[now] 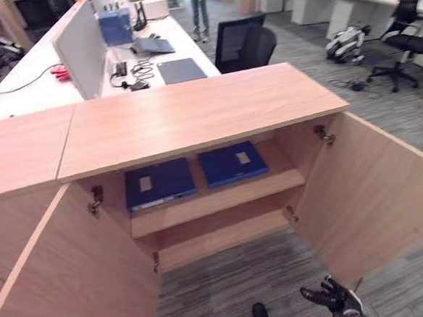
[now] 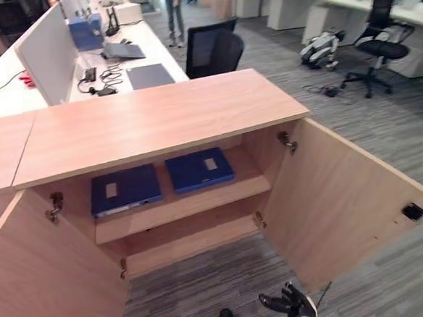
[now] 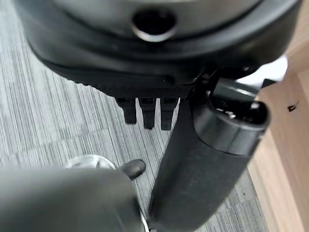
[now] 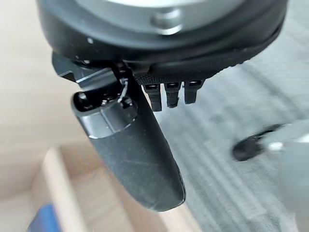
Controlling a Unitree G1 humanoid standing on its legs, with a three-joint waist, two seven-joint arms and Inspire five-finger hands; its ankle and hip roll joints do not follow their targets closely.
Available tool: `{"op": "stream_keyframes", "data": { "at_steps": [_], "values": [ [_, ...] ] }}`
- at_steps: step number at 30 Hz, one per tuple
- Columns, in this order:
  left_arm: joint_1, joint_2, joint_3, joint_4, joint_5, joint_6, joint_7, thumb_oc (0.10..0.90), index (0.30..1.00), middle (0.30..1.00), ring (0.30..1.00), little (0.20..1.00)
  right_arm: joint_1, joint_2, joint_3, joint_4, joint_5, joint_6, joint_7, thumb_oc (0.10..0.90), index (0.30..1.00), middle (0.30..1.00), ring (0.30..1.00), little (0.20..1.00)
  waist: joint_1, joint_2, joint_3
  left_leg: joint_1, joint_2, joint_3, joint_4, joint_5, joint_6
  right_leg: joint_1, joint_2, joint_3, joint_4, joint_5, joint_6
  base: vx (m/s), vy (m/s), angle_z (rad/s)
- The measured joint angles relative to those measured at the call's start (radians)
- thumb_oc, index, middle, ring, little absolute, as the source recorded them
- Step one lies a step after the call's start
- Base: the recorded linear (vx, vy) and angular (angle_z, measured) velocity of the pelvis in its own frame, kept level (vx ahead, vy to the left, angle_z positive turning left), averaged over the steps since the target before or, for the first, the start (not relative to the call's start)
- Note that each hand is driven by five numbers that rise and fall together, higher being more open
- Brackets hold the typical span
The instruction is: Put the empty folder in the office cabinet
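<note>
Your two head cameras look down from above at the open cabinet point(image 1: 194, 123), sharing its shelf and carpet point(image 2: 199, 290). Each wrist camera looks closely along its own hand toward that carpet.

From my seat the cabinet point(image 1: 194, 112) is pale peach wood grain all over, top, doors and shelf alike. Two folders sit on the shelf: the one at eleven o'clock point(image 1: 159, 182) is deep blue with a small beige label and a pale strip along its front edge, the one at one o'clock point(image 1: 232, 163) the same blue with a beige label. The carpet point(image 1: 228, 288) is grey with fine darker streaks. I see my right hand point(image 1: 330, 297) at five o'clock, black. Far off, the chair point(image 1: 243, 44) is black and the desk point(image 1: 181, 37) white.
</note>
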Motion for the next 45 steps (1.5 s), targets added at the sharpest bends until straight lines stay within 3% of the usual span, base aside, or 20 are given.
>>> {"op": "stream_keyframes", "data": {
  "at_steps": [2, 4, 6, 7, 9, 11, 12, 14, 15, 18, 19, 22, 24, 25, 26, 29, 33, 40, 45],
  "values": [
    [0.008, 0.001, -0.001, 0.018, 0.015, 0.001, -0.001, 0.8, 0.9, 0.9, 0.9, 0.9, 0.02, -0.009, -0.033, 0.03, -0.001, 0.011, -0.014, 0.8, 0.9, 0.9, 0.9, 0.9, -0.026, -0.008, -0.01, 0.006, -0.02, 0.0, 0.001, -0.003, 0.0, 0.005, 0.002, 0.047, -0.026, 0.039, -0.006, -0.08, 0.111, -0.43],
    [0.014, 0.002, 0.007, 0.026, 0.022, 0.002, 0.0, 0.8, 0.9, 0.9, 0.9, 0.9, 0.016, -0.024, -0.045, 0.011, -0.002, 0.014, -0.023, 0.8, 0.9, 0.9, 0.9, 0.9, -0.036, -0.007, -0.01, 0.002, -0.028, 0.029, 0.0, -0.001, 0.01, 0.006, 0.008, 0.106, -0.067, 0.083, 0.023, -0.07, 0.103, -0.85],
    [0.009, -0.003, 0.015, 0.027, 0.022, 0.001, 0.0, 0.8, 0.9, 0.9, 0.9, 0.9, 0.015, -0.03, -0.08, 0.002, -0.003, 0.016, -0.033, 0.8, 0.9, 0.9, 0.9, 0.9, -0.063, -0.007, -0.006, 0.0, -0.024, 0.083, 0.0, -0.008, 0.027, 0.005, 0.009, 0.124, -0.095, 0.051, 0.041, -0.05, 0.076, -0.74],
    [0.012, -0.009, 0.014, 0.029, 0.022, 0.0, -0.001, 0.8, 0.9, 0.9, 0.9, 0.9, 0.019, -0.031, -0.095, -0.003, -0.003, 0.016, -0.042, 0.8, 0.9, 0.9, 0.9, 0.9, -0.067, 0.01, -0.002, -0.006, -0.013, 0.099, -0.001, -0.01, 0.03, -0.002, 0.021, 0.13, -0.08, 0.034, 0.054, -0.07, 0.115, -0.69],
    [0.001, -0.02, 0.006, 0.02, 0.023, -0.002, -0.001, 0.8, 0.9, 0.9, 0.9, 0.9, 0.029, -0.04, -0.12, -0.009, -0.005, 0.024, -0.063, 0.8, 0.9, 0.9, 0.9, 0.9, -0.078, 0.01, 0.0, -0.01, -0.004, 0.115, -0.001, -0.01, 0.033, -0.021, 0.039, 0.124, -0.035, 0.019, 0.055, -0.08, 0.119, -0.26],
    [-0.007, -0.024, -0.031, 0.013, 0.046, -0.001, -0.005, 0.8, 0.9, 0.9, 0.9, 0.9, 0.041, -0.065, -0.164, -0.023, -0.026, 0.024, -0.068, 0.8, 0.9, 0.9, 0.9, 0.9, -0.116, -0.021, 0.006, -0.004, -0.028, 0.106, 0.0, -0.005, 0.043, -0.017, 0.018, 0.135, -0.018, 0.024, 0.059, -0.06, 0.069, 0.16],
    [-0.013, -0.025, -0.054, 0.016, 0.063, 0.002, -0.009, 0.8, 0.9, 0.9, 0.9, 0.9, 0.038, -0.081, -0.183, -0.023, -0.043, 0.023, -0.072, 0.8, 0.9, 0.9, 0.9, 0.9, -0.122, -0.003, 0.014, -0.003, -0.029, 0.103, -0.001, -0.002, 0.046, -0.014, 0.016, 0.135, -0.017, 0.03, 0.063, -0.07, 0.052, 0.04],
    [-0.027, -0.024, -0.086, 0.015, 0.081, -0.001, -0.019, 0.8, 0.9, 0.9, 0.9, 0.9, 0.031, -0.139, -0.212, -0.03, -0.057, 0.026, -0.09, 0.8, 0.9, 0.9, 0.9, 0.9, -0.129, -0.008, 0.036, -0.002, -0.032, 0.134, 0.0, 0.013, 0.048, -0.019, 0.007, 0.133, -0.022, 0.046, 0.087, -0.09, 0.048, -0.15],
    [-0.029, -0.022, -0.084, 0.015, 0.085, -0.002, -0.02, 0.8, 0.9, 0.9, 0.9, 0.9, 0.017, -0.154, -0.221, -0.03, -0.073, 0.022, -0.095, 0.8, 0.9, 0.9, 0.9, 0.9, -0.125, 0.001, 0.045, -0.001, -0.032, 0.14, 0.0, 0.011, 0.053, -0.02, 0.004, 0.133, -0.018, 0.039, 0.081, -0.06, 0.007, -0.38],
    [-0.037, -0.022, -0.091, 0.003, 0.103, -0.003, -0.023, 0.8, 0.9, 0.9, 0.9, 0.9, -0.033, -0.206, -0.238, -0.037, -0.085, 0.025, -0.102, 0.8, 0.9, 0.9, 0.9, 0.9, -0.111, 0.016, 0.083, 0.002, -0.007, 0.202, -0.001, 0.007, 0.069, -0.036, -0.019, 0.008, -0.018, 0.001, 0.072, -0.01, -0.004, -0.58],
    [-0.048, -0.026, -0.098, -0.001, 0.111, -0.002, -0.031, 0.8, 0.9, 0.9, 0.9, 0.9, -0.049, -0.241, -0.24, -0.063, -0.094, 0.027, -0.104, 0.8, 0.9, 0.9, 0.9, 0.9, -0.108, 0.039, 0.102, -0.001, 0.013, 0.215, -0.001, 0.005, 0.07, -0.033, -0.052, -0.127, -0.012, -0.004, 0.066, -0.01, -0.035, -0.45],
    [-0.064, -0.021, -0.096, -0.003, 0.141, -0.001, -0.043, 0.8, 0.9, 0.9, 0.9, 0.9, -0.073, -0.3, -0.243, -0.099, -0.14, 0.028, -0.107, 0.8, 0.9, 0.9, 0.9, 0.9, -0.087, 0.07, 0.106, 0.007, 0.044, 0.231, -0.001, -0.002, 0.057, 0.001, -0.104, -0.181, 0.002, -0.004, 0.075, 0.07, -0.077, -0.36],
    [-0.059, -0.008, -0.093, -0.002, 0.15, 0.0, -0.044, 0.8, 0.9, 0.9, 0.9, 0.9, -0.088, -0.349, -0.242, -0.139, -0.187, 0.026, -0.1, 0.8, 0.9, 0.9, 0.9, 0.9, -0.082, 0.046, 0.101, 0.029, 0.039, 0.229, -0.001, -0.003, 0.033, 0.064, -0.16, -0.192, -0.019, -0.001, 0.074, 0.08, -0.127, -0.14],
    [-0.054, 0.0, -0.088, -0.002, 0.15, 0.0, -0.045, 0.8, 0.9, 0.9, 0.9, 0.9, -0.092, -0.353, -0.241, -0.151, -0.201, 0.026, -0.099, 0.8, 0.9, 0.9, 0.9, 0.9, -0.079, 0.033, 0.098, 0.04, 0.033, 0.229, 0.0, 0.001, 0.014, 0.084, -0.165, -0.192, -0.024, 0.004, 0.071, 0.08, -0.148, -0.16],
    [-0.05, 0.005, -0.076, -0.003, 0.15, 0.0, -0.043, 0.8, 0.9, 0.9, 0.9, 0.9, -0.1, -0.365, -0.233, -0.169, -0.208, 0.026, -0.097, 0.8, 0.9, 0.9, 0.9, 0.9, -0.062, 0.021, 0.092, 0.047, 0.03, 0.216, -0.001, 0.003, -0.007, 0.1, -0.157, -0.189, -0.047, 0.062, 0.003, 0.09, -0.185, -0.31],
    [-0.035, 0.008, -0.046, -0.009, 0.152, 0.001, -0.047, 0.8, 0.9, 0.9, 0.9, 0.9, -0.148, -0.395, -0.175, -0.193, -0.27, 0.028, -0.08, 0.8, 0.9, 0.9, 0.9, 0.9, -0.032, 0.031, 0.083, 0.052, 0.054, 0.182, 0.0, 0.014, -0.047, 0.13, -0.11, -0.175, -0.125, 0.084, -0.01, 0.11, -0.243, -0.39],
    [-0.027, 0.012, -0.007, 0.004, 0.153, 0.0, -0.046, 0.8, 0.9, 0.9, 0.9, 0.9, -0.185, -0.46, -0.071, -0.216, -0.324, 0.04, -0.035, 0.8, 0.9, 0.9, 0.9, 0.9, -0.028, 0.032, 0.063, 0.06, 0.088, 0.175, 0.0, 0.023, -0.08, 0.14, -0.078, -0.179, -0.131, 0.059, -0.022, 0.08, -0.214, -0.05],
    [-0.022, 0.025, -0.014, 0.023, 0.138, 0.001, -0.044, 0.8, 0.9, 0.9, 0.9, 0.9, -0.263, -0.556, -0.018, -0.211, -0.355, 0.043, -0.017, 0.8, 0.9, 0.9, 0.9, 0.9, -0.005, 0.029, 0.027, 0.057, 0.122, 0.153, 0.004, 0.037, -0.092, 0.147, -0.047, -0.194, -0.131, 0.042, -0.042, 0.07, -0.218, 0.06],
    [-0.03, 0.026, -0.024, 0.026, 0.115, 0.002, -0.044, 0.8, 0.9, 0.9, 0.9, 0.9, -0.422, -0.615, 0.088, -0.186, -0.354, 0.041, 0.004, 0.8, 0.9, 0.9, 0.9, 0.9, -0.005, 0.033, 0.017, 0.042, 0.14, 0.137, 0.004, 0.048, -0.104, 0.145, -0.038, -0.208, -0.131, 0.035, -0.051, 0.01, -0.182, 0.08]
  ]
}}
